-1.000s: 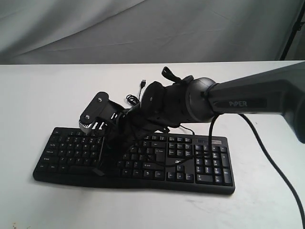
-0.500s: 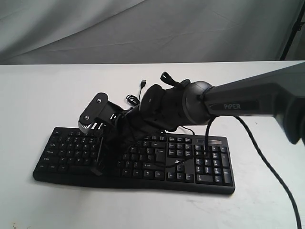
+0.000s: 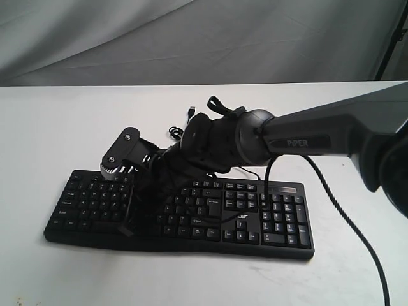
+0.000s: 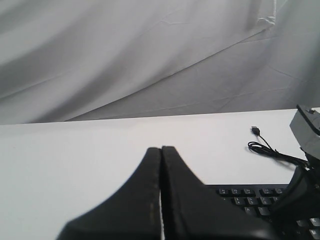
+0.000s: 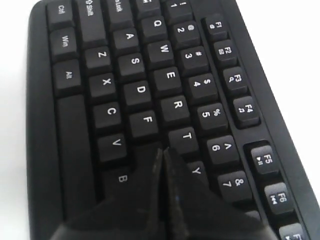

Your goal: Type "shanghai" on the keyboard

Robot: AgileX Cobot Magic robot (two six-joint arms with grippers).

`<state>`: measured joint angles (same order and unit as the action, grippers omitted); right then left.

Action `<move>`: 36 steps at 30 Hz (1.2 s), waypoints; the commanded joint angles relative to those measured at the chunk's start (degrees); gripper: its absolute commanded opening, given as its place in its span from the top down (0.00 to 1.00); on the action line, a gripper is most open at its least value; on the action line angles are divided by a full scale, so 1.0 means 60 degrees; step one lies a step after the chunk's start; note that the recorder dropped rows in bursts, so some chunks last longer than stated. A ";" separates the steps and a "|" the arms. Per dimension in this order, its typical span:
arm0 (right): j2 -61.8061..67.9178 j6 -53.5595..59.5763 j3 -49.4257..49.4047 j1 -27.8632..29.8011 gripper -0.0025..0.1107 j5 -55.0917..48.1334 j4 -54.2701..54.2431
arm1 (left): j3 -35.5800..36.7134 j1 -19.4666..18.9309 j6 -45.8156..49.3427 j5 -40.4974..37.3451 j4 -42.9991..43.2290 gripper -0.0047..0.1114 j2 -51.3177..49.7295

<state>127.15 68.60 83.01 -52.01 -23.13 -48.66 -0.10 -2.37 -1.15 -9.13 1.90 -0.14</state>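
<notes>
Right gripper (image 5: 161,152): both fingers (image 5: 140,200) pressed flat together, seam closed to a line, nothing held between them. The tip points down at the letter block of the keyboard (image 3: 255,220). It sits in the pocket between the F key (image 5: 147,120), T key (image 5: 187,136) and V key (image 5: 116,143). The key directly under the tip is hidden by my own fingers. Contact or a small gap: I cannot tell.

Right arm (image 3: 331,131): dark, "PiPER" lettering on the side. It comes in from the desk's right edge and crosses above the number pad and the middle of the board, wrist bent downward over the left half.

Left gripper (image 4: 160,150): fingers likewise shut tight against each other, empty. It is above bare white desk (image 3: 51,127), with a strip of the keyboard's keys visible past it. It does not appear in the exterior view.

Keyboard: black, white legends, lying flat and lengthwise close to the desk's near edge, roughly midway between the left and right edges, number pad toward the right edge. Letter end is partly covered by my wrist.

Cable (image 4: 265,147): thin, black, loosely looped on the desk behind the keyboard, toward the far edge. Its USB plug (image 3: 191,111) lies free on the surface.

Grey cloth backdrop (image 3: 127,38) hangs beyond the far edge.
</notes>
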 commanded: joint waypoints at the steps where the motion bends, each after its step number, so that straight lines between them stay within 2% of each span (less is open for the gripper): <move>1: -0.0041 -0.0571 0.0075 0.0021 0.98 -0.0180 0.0631 | 0.0016 0.0061 -0.0026 0.0057 0.0000 0.96 0.0023; 26: 0.0201 -0.0714 0.0058 0.0021 0.98 -0.0250 0.0792 | 0.0016 0.0061 -0.0026 0.0057 0.0000 0.96 0.0023; 31: -0.0372 -0.0714 0.0078 -0.0001 0.98 -0.0176 0.0906 | 0.0016 0.0061 -0.0026 0.0057 0.0000 0.96 0.0023; 34: -0.0577 -0.0926 0.0329 -0.0109 0.98 -0.0161 0.1247 | 0.0016 0.0061 -0.0026 0.0057 0.0000 0.96 0.0023; 36: -0.0428 -0.1748 0.1002 -0.0320 0.98 -0.0334 0.2058 | 0.0016 0.0061 -0.0026 0.0057 0.0000 0.96 0.0023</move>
<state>124.68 61.95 85.83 -52.68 -24.15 -40.40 -0.10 -2.37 -1.15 -9.13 1.90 -0.14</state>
